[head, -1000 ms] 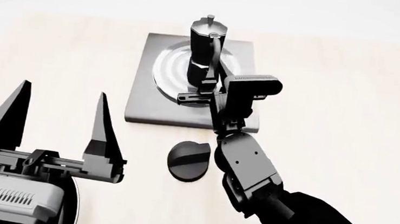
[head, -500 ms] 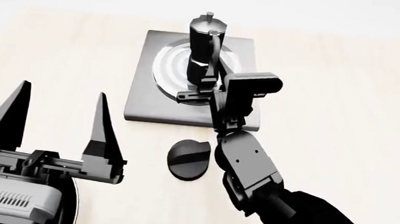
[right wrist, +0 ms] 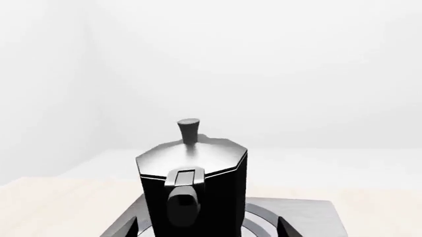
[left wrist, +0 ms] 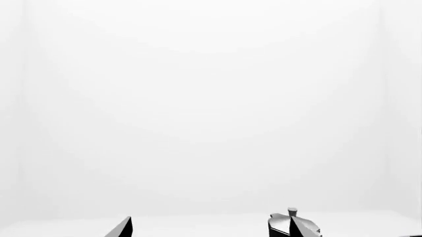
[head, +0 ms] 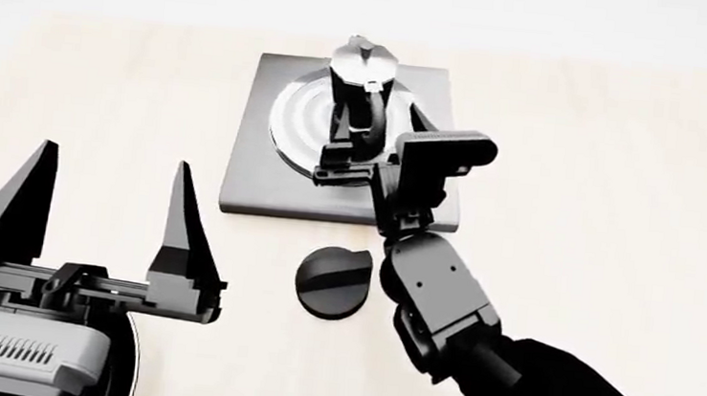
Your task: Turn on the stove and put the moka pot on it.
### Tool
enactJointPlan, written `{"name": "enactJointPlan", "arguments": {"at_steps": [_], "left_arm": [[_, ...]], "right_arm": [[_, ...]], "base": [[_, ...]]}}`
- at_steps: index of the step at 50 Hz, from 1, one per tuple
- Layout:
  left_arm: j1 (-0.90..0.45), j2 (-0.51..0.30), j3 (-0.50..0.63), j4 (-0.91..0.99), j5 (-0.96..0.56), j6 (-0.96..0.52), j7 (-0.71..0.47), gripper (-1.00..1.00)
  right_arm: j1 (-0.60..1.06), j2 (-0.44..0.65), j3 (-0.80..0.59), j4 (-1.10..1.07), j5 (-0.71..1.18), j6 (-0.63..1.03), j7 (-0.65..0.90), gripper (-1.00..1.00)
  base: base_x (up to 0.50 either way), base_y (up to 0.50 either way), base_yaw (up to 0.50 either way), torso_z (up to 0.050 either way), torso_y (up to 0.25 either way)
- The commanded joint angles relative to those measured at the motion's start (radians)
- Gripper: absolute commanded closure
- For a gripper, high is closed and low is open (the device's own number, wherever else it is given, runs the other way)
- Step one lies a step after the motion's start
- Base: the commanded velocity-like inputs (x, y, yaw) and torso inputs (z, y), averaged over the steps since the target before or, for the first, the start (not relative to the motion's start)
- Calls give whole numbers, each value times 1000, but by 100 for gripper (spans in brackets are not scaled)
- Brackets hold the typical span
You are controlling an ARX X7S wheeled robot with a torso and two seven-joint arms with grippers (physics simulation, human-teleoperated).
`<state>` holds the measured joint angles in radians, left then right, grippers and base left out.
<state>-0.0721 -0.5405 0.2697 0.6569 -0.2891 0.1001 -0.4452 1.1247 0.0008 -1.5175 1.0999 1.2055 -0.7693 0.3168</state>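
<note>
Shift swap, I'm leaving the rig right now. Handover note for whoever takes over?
Left gripper: open, empty, held off to the side, away from the stove.
Right gripper: open, with a finger on each side of the moka pot and a gap to its body in the wrist view.
The moka pot sits on the ring burner of the stove plate and may be leaning slightly.
The knob lies on the table in front of the plate. Whether it is on cannot be told.
Done: pot on stove.
Left: check the knob, back the right arm away without tipping the pot.
</note>
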Motion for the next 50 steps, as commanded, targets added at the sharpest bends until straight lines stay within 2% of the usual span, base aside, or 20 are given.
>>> {"name": "enactJointPlan", "arguments": {"at_steps": [1, 15, 23, 25, 34, 42, 44, 50], "left_arm": [[6, 2, 3, -7, 1, 14, 1, -100], [-19, 1, -3, -19, -9, 0, -1, -100], [-117, -39, -50, 16, -61, -101, -17, -100], [-163, -59, -72, 33, -86, -150, -26, -100], [-309, -130, -132, 130, -170, -314, -65, -100], [-533, -211, -170, 194, -277, -508, -94, -100], [-630, -238, -167, 216, -329, -589, -99, -100], [-747, -276, -153, 257, -364, -669, -93, -100]], "right_arm": [[-10, -1, -2, -9, 4, -23, -15, -100], [-11, 14, 7, -41, 36, -104, -67, -100], [43, 221, -47, -430, -101, -128, 191, -100], [106, 294, -59, -581, -142, -92, 278, -100], [237, 440, -50, -862, -203, -29, 415, -100], [381, 560, -26, -1073, -200, 62, 495, -100], [456, 615, -18, -1159, -215, 117, 537, -100], [551, 707, 2, -1277, -202, 198, 604, -100]], "base": [[0, 0, 0, 0, 0], [0, 0, 0, 0, 0], [0, 0, 0, 0, 0], [0, 0, 0, 0, 0], [0, 0, 0, 0, 0], [0, 0, 0, 0, 0], [0, 0, 0, 0, 0], [0, 0, 0, 0, 0]]}}
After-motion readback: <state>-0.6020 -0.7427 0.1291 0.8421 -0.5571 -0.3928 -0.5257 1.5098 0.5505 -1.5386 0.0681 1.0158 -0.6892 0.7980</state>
